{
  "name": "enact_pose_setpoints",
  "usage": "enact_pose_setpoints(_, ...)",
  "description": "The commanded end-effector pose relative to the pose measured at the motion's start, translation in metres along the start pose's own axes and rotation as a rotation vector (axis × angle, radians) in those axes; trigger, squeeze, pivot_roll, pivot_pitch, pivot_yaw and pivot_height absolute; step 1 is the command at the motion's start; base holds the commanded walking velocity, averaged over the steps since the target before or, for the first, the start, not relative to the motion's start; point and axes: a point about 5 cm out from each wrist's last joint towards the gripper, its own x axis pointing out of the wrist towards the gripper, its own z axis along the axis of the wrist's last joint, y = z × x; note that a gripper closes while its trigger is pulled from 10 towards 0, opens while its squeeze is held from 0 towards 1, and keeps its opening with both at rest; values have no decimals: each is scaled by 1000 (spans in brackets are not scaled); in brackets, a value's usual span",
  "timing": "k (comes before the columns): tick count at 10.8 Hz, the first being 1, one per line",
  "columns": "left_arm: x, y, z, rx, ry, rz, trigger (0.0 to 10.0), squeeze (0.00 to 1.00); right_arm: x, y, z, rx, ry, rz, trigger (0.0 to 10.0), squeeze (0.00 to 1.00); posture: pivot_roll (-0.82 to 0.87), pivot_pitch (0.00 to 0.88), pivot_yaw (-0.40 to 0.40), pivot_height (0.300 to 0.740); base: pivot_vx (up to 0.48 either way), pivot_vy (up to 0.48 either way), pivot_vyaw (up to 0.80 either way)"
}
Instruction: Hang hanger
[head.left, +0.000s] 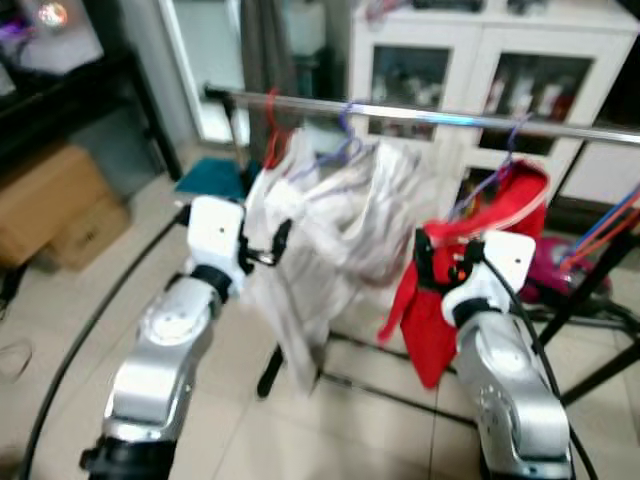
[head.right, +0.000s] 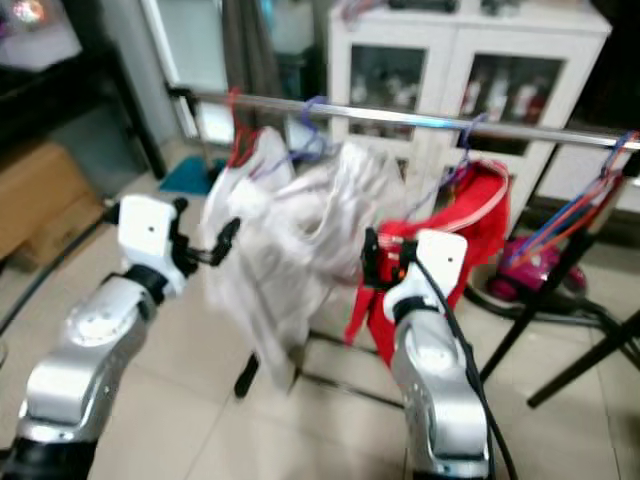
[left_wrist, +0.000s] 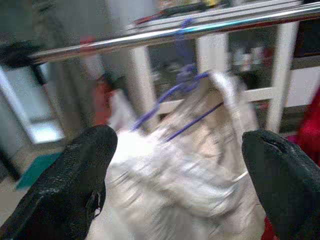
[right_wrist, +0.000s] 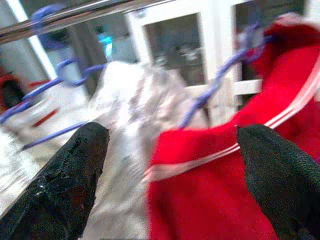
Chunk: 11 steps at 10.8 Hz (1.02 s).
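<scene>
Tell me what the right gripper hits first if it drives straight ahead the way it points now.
Most likely the red garment: it sits between the open fingers of the right gripper, hanging from the metal rail. Depth is unclear in the blur.

Cardboard boxes (head.left: 50, 205); seemingly glass-fronted white cabinet (head.left: 480, 70)

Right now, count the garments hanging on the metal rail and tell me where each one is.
3 that I can make out. A white garment on a red hanger at the rail's left, a whitish garment on a purple hanger mid-rail, and a red garment right of it. Folds may hide more.
</scene>
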Motion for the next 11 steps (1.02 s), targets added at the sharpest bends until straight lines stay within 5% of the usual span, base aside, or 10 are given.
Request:
enact_pose_setpoints(1, 0, -7, 3, 3, -11, -35, 10000, 910, -1, -4, 5, 15, 4, -19, 10000, 1000, 93, 0, 65, 740, 431, 0, 0)
enact_pose_setpoints(5, -2, -11, 2, -18, -12, -80, 10000, 886, -3, -20, 26, -35, -47, -148, 10000, 1000, 90, 0, 61, 740, 406, 0, 0)
enact_pose_setpoints(7, -5, -20, 7, -28, -51, -225, 10000, 890, 1, -34, 23, -88, 124, -321, 10000, 1000, 89, 0, 53, 740, 0, 0, 0)
enact_pose_setpoints(11, -7, -21, 5, -3, -16, -390, 10000, 847, 6, -39, 45, -56, 123, -387, 10000, 1000, 90, 0, 35, 740, 0, 0, 0)
